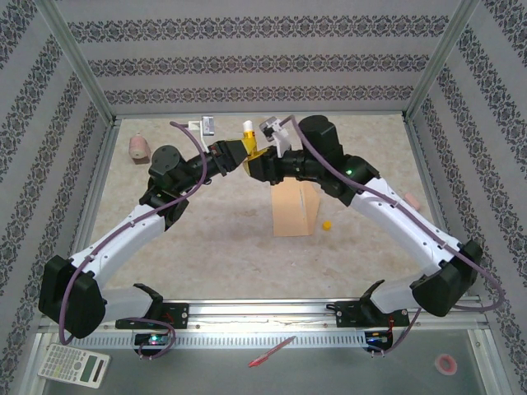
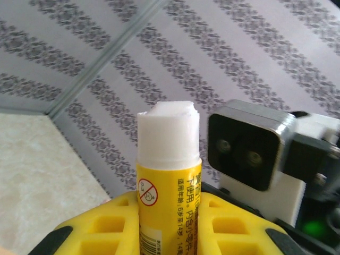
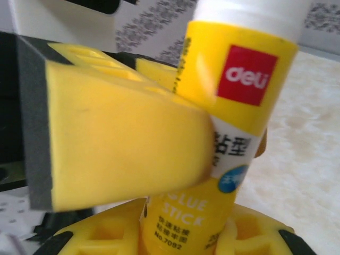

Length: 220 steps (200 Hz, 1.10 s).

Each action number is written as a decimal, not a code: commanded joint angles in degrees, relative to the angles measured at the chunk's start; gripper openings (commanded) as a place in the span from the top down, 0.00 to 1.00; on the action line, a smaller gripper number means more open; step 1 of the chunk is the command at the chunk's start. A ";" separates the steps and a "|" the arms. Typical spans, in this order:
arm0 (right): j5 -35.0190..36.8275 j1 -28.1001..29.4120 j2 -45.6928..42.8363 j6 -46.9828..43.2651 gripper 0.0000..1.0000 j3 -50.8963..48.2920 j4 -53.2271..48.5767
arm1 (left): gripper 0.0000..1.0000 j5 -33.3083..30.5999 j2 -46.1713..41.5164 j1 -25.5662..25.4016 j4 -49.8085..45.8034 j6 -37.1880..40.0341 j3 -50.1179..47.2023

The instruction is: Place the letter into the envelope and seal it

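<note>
Closest to both of my wrist cameras is the glue stick (image 3: pixel 234 106), a yellow tube with a red label and printed text. It stands nearly upright and has no cap; the white glue is pushed out at its top. In the left wrist view my left gripper (image 2: pixel 169 212) has its two yellow fingers pressed against the sides of the tube, so it holds the glue stick (image 2: pixel 167 175). In the right wrist view my right gripper (image 3: pixel 186 234) is closed narrow around the lower part of the same tube. One finger (image 3: pixel 122 138) of the left gripper, yellow with a grey pad, crosses in front and touches the tube higher up.

From above, the envelope (image 1: pixel 296 207) is a plain tan rectangle lying flat on the table (image 1: pixel 222 247), near the middle. Its long side runs away from my bases, and its far end is hidden under my right wrist. Whether its flap is open or folded, I cannot tell. A small yellow cap (image 1: pixel 327 224) lies just beside its right edge.

Both arms reach forward and inward like an arch. The left gripper (image 1: pixel 235 155) and right gripper (image 1: pixel 257 156) meet above the far middle of the table, beyond the envelope, with the glue stick (image 1: pixel 248 132) pointing up between them.
</note>
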 commanded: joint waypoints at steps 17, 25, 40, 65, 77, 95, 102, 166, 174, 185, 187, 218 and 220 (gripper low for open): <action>-15.84 -4.87 -5.04 10.06 0.86 -1.62 13.38 | 1.00 10.56 0.82 -0.43 13.41 -2.61 1.18; -17.77 -5.40 -5.51 11.62 0.86 -1.71 15.21 | 1.00 11.84 1.38 -0.41 15.97 -3.82 1.43; -20.73 -6.20 -6.21 14.57 0.86 -1.88 18.67 | 1.00 13.93 2.94 -0.41 21.76 -7.05 1.86; -25.85 -7.05 -6.51 20.67 0.86 -2.42 26.18 | 1.00 17.27 6.44 -0.50 32.93 -14.52 3.48; -27.73 -7.15 -6.60 22.50 0.86 -2.21 28.45 | 1.00 18.40 8.30 -0.45 38.19 -18.47 4.35; -29.77 -7.15 -6.47 23.48 0.86 -1.25 29.23 | 1.00 19.53 10.49 -0.54 44.17 -22.79 5.58; -30.48 -7.09 -6.60 23.70 0.86 -0.83 29.36 | 1.00 20.17 10.81 -0.57 44.15 -23.36 6.02; -33.41 -7.15 -5.90 23.59 0.86 1.10 28.38 | 1.00 22.24 10.49 -0.85 41.95 -21.53 6.83; -32.60 -7.22 -5.87 22.68 0.85 1.10 27.17 | 1.00 21.99 10.35 -0.87 40.49 -20.73 6.76; -29.86 -7.54 -6.05 19.64 0.81 1.62 22.31 | 1.00 21.46 9.81 -0.85 37.96 -19.00 6.33; -29.10 -7.58 -6.13 18.76 0.81 1.85 20.90 | 1.00 21.36 9.60 -0.87 37.32 -18.49 6.35; -12.42 -7.77 -7.32 3.57 0.63 6.21 -2.56 | 1.00 17.60 5.03 -0.41 20.13 -6.53 5.24; -11.22 -7.70 -7.40 2.97 0.62 6.26 -3.47 | 1.00 17.29 4.65 -0.41 18.45 -5.36 5.22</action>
